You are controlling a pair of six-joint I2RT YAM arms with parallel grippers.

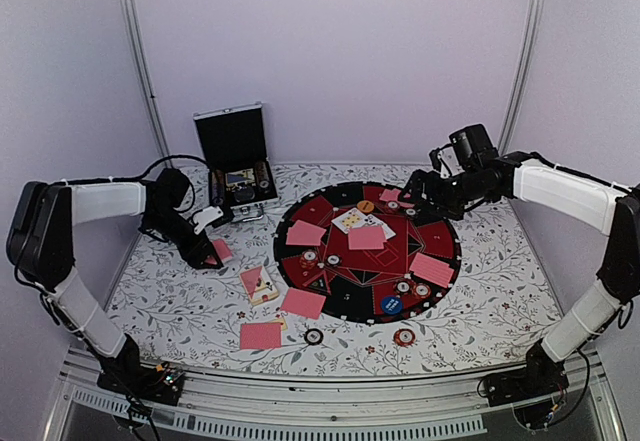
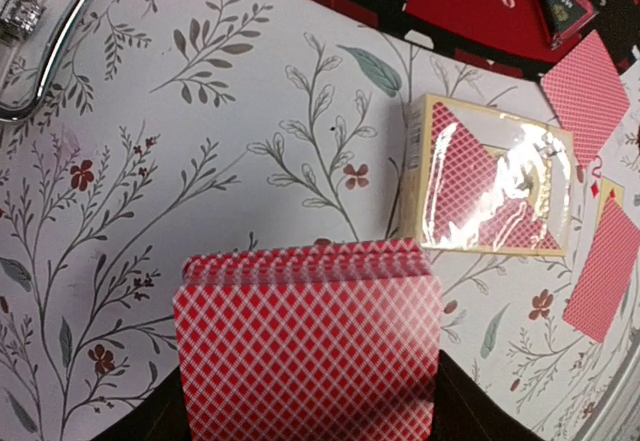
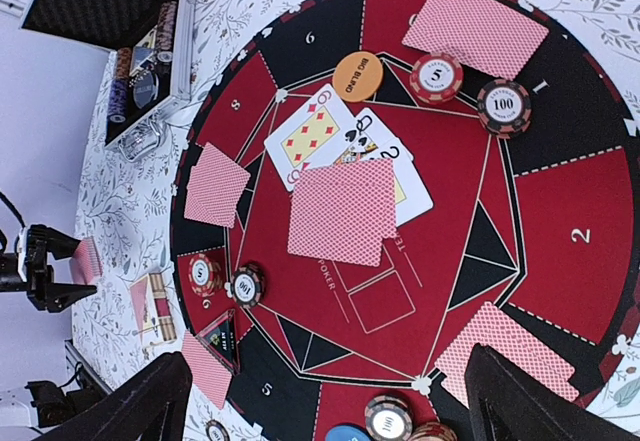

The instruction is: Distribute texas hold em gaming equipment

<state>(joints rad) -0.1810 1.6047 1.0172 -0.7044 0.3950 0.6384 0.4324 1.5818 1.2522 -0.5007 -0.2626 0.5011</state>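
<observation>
My left gripper (image 1: pixel 213 253) is shut on a fanned deck of pink-red-backed cards (image 2: pixel 310 346), held low over the tablecloth left of the mat; its dark fingers (image 2: pixel 478 413) flank the deck. My right gripper (image 1: pixel 408 194) is open and empty, hovering over the mat's far side, its fingers (image 3: pixel 150 401) spread wide. Face-down cards lie on the mat (image 3: pixel 345 211), (image 3: pixel 475 31), (image 3: pixel 215 183), (image 3: pixel 510 346), over face-up cards (image 3: pixel 310 136). Striped chips sit at the mat's seats (image 3: pixel 437 77), (image 3: pixel 503 106), (image 3: pixel 205 274). Single cards (image 1: pixel 261 335), (image 1: pixel 303 303) and loose chips (image 1: pixel 314 336), (image 1: pixel 404 337) lie near the front.
The round black-and-red mat (image 1: pixel 440 231) fills the table's middle. An open silver-edged black chip case (image 1: pixel 237 166) stands at the back left. A cellophane-wrapped card box (image 2: pixel 490 176) lies just ahead of the left gripper. An orange big-blind disc (image 3: pixel 358 74) and a blue chip (image 1: pixel 391 304) sit on the mat.
</observation>
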